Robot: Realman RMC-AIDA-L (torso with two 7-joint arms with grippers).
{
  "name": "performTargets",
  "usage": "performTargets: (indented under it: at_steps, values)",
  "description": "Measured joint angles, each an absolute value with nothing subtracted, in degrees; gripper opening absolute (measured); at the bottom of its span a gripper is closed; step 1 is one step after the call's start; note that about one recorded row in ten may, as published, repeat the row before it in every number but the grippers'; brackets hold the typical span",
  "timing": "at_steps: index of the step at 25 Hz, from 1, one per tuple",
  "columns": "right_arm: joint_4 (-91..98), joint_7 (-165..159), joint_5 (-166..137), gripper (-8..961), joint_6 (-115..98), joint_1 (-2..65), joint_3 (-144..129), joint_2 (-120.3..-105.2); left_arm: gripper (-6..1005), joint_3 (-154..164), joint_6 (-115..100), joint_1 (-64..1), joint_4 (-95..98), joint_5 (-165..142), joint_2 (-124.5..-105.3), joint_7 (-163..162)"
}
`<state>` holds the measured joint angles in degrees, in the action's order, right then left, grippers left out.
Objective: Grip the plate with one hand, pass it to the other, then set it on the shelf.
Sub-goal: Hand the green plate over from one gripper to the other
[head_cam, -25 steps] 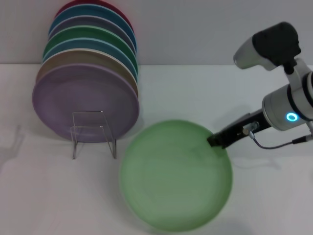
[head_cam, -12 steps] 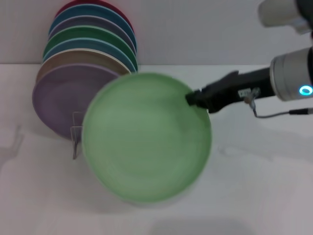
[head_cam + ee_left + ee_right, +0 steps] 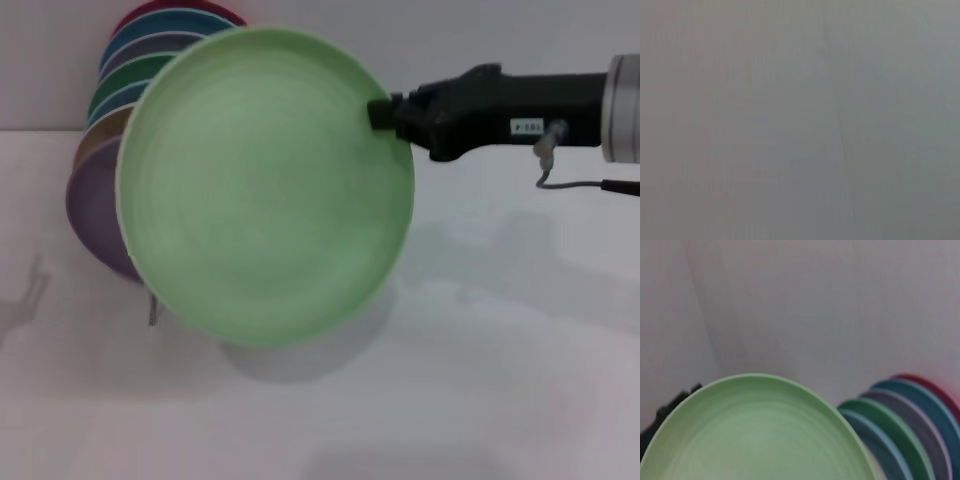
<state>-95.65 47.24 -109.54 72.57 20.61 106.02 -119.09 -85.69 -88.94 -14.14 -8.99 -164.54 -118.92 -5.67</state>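
Note:
The pale mint-green plate (image 3: 265,185) hangs in the air, tilted with its face toward me, high over the table's left half. My right gripper (image 3: 383,113) is shut on its right rim and holds it up. The plate also fills the lower part of the right wrist view (image 3: 755,432). The metal wire shelf (image 3: 153,305) is almost wholly hidden behind the plate; only a bit of its wire shows at the plate's lower left. My left gripper is out of view; its wrist view shows only a blank grey surface.
A row of upright plates stands at the back left: lilac (image 3: 92,205) in front, then tan, blue, dark green (image 3: 135,72), purple, teal and dark red (image 3: 150,12). They also show in the right wrist view (image 3: 905,432). The white table (image 3: 480,360) stretches to the right and front.
My right gripper has lifted the mint-green plate from low on the table up and to the left, and it now covers the shelf and most of the plate row.

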Motion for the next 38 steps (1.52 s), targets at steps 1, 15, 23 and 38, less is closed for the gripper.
performTargets:
  at_steps: [1, 15, 23, 38]
  values:
    - [-95.27, 48.34, -108.18, 24, 72.17, 20.23, 106.24, -119.09, 784, -85.69, -88.94, -14.15, -8.99, -164.53, -118.92, -5.67]
    - [-82.71, 81.91, -91.41, 24, 64.93, 10.06, 107.13, -119.24, 784, -85.24, -88.77, -15.01, -8.96, -164.75, -118.35, -5.67]
    - [-61.51, 114.62, -72.53, 23, 69.67, 9.21, 107.65, -119.12, 784, -70.26, -79.44, -14.44, -25.04, -165.6, -106.98, -25.22]
    - [-52.9, 121.03, -70.14, 23, 69.22, 10.62, 109.89, -119.37, 770, -60.65, -18.91, -8.11, -85.27, -165.63, -86.99, -17.54]
